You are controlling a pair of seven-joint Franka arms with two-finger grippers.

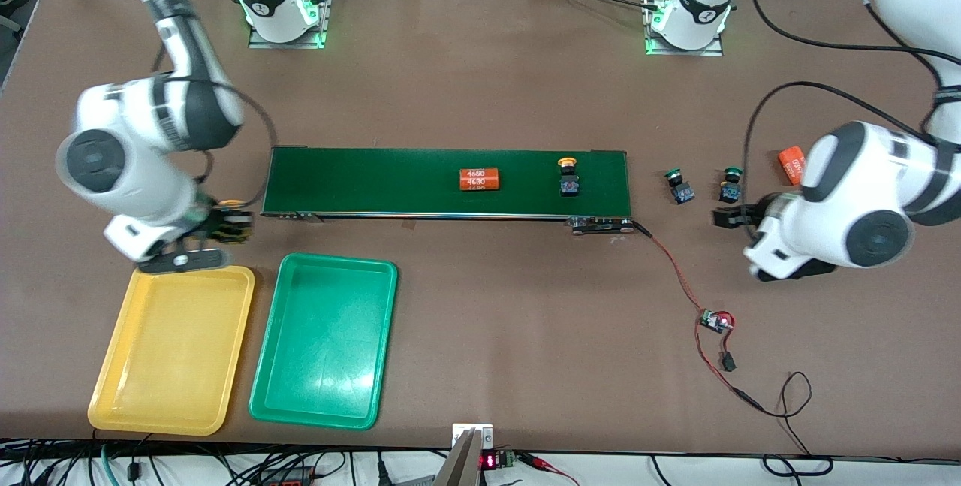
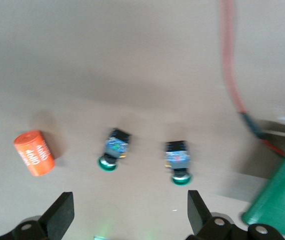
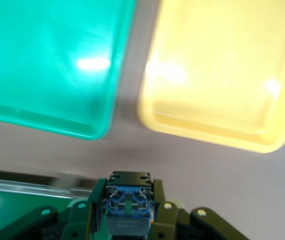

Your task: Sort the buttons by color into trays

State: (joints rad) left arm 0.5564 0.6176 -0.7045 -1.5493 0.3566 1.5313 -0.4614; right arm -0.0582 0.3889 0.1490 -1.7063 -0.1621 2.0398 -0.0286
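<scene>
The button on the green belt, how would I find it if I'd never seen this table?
Find the long dark-green conveyor belt. Near its end toward the left arm stands one small yellow-capped button, beside the orange cylinder. The two buttons on the bare table have green caps.

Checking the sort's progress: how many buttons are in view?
4: a yellow-capped button on the conveyor belt, two green-capped buttons on the table beside it, one button in the right gripper.
</scene>
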